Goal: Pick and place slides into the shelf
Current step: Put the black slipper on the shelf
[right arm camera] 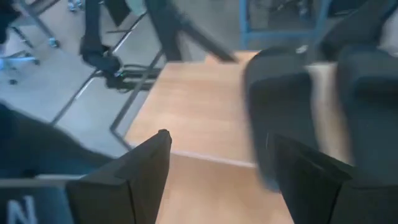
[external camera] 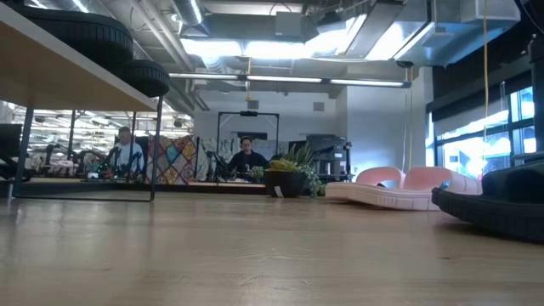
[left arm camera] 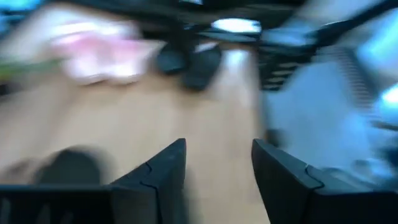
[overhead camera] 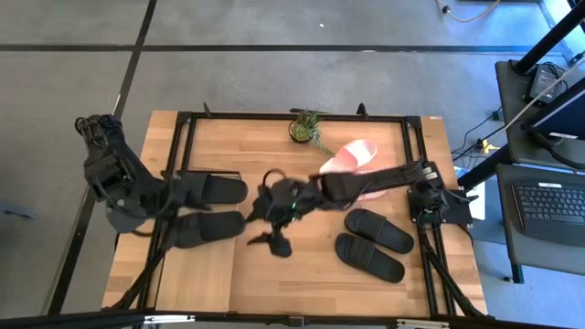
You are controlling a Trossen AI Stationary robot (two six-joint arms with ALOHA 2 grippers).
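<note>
Tabletop [overhead camera: 302,274] slides [overhead camera: 375,242] lie apart from both open, empty jaws.

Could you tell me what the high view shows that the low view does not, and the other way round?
Only the high view shows both arms, the left claw by two black slides at the left, and the right claw mid-table. Only the low view shows two people in the room behind. Both show the pink slides, the potted plant and the wooden table.
</note>
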